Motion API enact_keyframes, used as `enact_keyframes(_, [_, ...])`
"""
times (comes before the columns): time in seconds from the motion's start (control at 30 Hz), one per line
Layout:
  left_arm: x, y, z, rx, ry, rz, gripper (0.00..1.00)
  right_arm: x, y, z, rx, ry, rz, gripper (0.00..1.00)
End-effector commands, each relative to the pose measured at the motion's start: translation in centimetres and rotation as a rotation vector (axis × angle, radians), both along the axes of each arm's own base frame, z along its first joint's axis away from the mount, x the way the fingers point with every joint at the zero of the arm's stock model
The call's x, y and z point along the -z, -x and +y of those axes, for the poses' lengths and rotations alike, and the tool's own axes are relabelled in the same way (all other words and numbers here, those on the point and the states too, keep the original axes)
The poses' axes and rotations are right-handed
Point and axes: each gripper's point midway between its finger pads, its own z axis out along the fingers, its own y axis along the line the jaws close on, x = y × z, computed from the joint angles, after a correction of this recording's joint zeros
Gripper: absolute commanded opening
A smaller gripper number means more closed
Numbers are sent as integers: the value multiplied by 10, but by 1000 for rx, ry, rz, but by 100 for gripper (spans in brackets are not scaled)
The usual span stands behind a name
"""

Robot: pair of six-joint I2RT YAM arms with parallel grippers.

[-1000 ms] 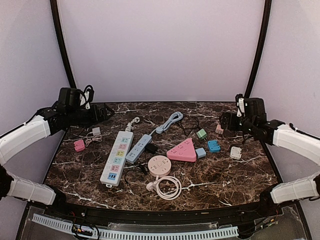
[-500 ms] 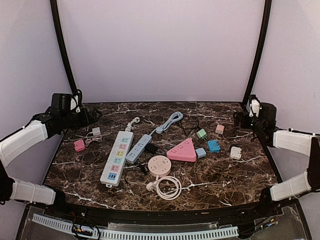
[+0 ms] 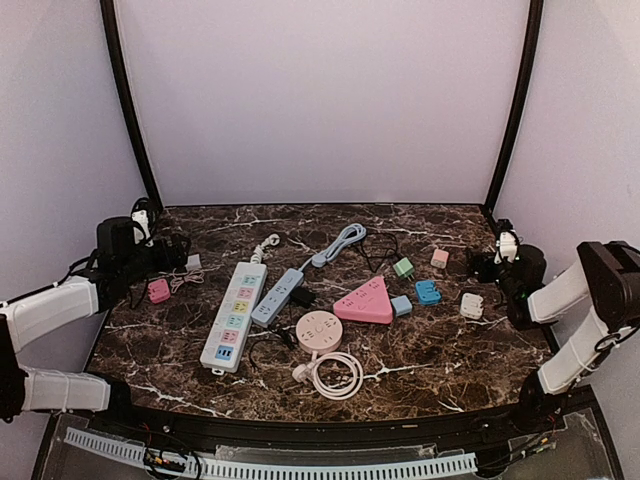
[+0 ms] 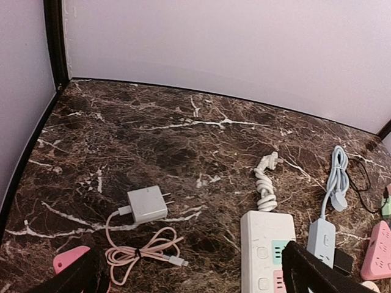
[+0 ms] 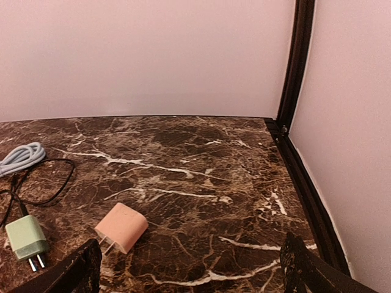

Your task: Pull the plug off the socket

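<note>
Black plug (image 3: 301,297): frame centre, seated in blue-grey power strip (image 3: 277,296) running lower left to upper right. Left tool (image 4: 190,259), spread, appears nearer. Right tool (image 5: 189,244), spread, farther.

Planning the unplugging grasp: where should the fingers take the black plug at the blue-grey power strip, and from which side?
Take the black plug by its blocky body, not the thin cable. It sits against the edge of the blue-grey power strip that faces the pink triangular socket, so probably come down from above, fingers across its two free sides. Prong direction is not visible.
</note>
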Motion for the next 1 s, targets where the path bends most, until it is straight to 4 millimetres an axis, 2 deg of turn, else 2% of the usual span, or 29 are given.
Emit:
enact_keyframes(0.0, [-8, -12, 30, -117, -74, -123, 99, -43, -2, 10, -22, 43, -186, 99])
enact_keyframes(0.13, [-1, -17, 48, -176, -111, -127, 99, -44, -2, 6, 27, 51, -193, 99])
enact_keyframes(0.23, [-3, -19, 55, -196, -135, -156, 99, -41, -5, 11, -2, 58, -173, 99])
enact_keyframes(0.4, [10, -14, 66, -224, -150, -177, 99, -41, -6, 9, 6, 53, -169, 99])
enact_keyframes(0.43, [18, -11, 67, -225, -150, -168, 99, -41, -7, 8, 7, 53, -168, 99])
enact_keyframes(0.6, [20, -11, 61, -180, -141, -174, 99, -40, -7, 8, 9, 50, -165, 99])
enact_keyframes(0.77, [3, -8, 52, -128, -138, -193, 99, -40, -10, 3, 17, 35, -152, 99])
enact_keyframes(0.97, [6, -9, 59, -169, -146, -220, 99, -39, -11, -1, 38, 26, -149, 99])
